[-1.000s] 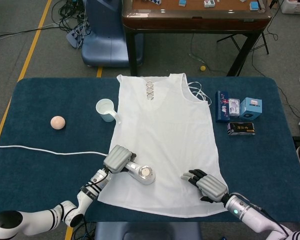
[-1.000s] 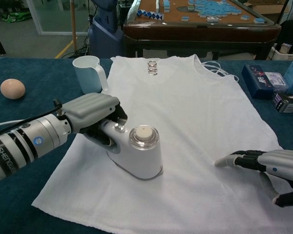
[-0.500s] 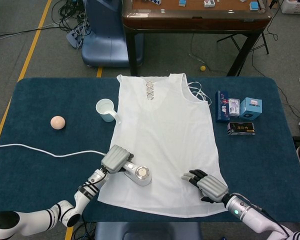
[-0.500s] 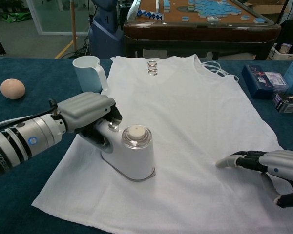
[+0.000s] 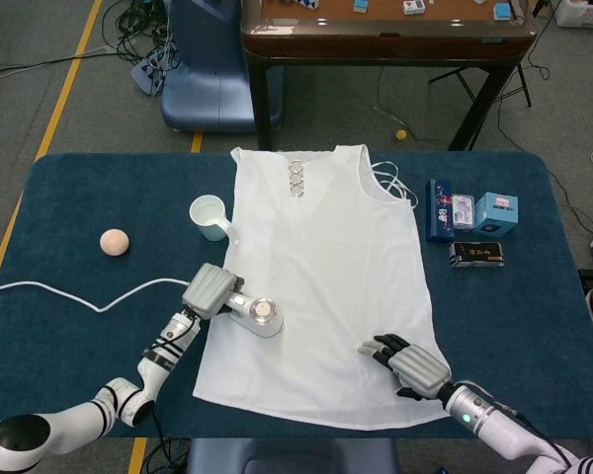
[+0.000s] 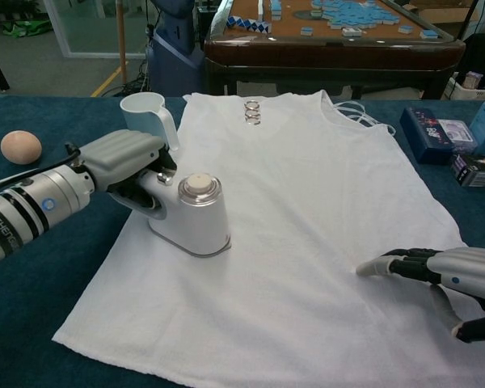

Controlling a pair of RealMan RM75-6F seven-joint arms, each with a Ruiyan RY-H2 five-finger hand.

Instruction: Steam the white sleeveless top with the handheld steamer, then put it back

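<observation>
Head view: the left hand (image 5: 212,290) grips the steamer (image 5: 256,315) by its handle, and both have slid up and leftward along the top (image 5: 321,267) since a second ago, now sitting at its left edge just below the cup (image 5: 210,215). The cord (image 5: 89,297) has buckled into a wave. The right hand (image 5: 407,362) has not moved, fingers spread, holding nothing, resting on the lower hem.

Chest view: the steamer (image 6: 191,216) stands flat on the fabric, nearer the cup (image 6: 148,119) than before; the right hand (image 6: 440,273) lies flat, unchanged.
</observation>
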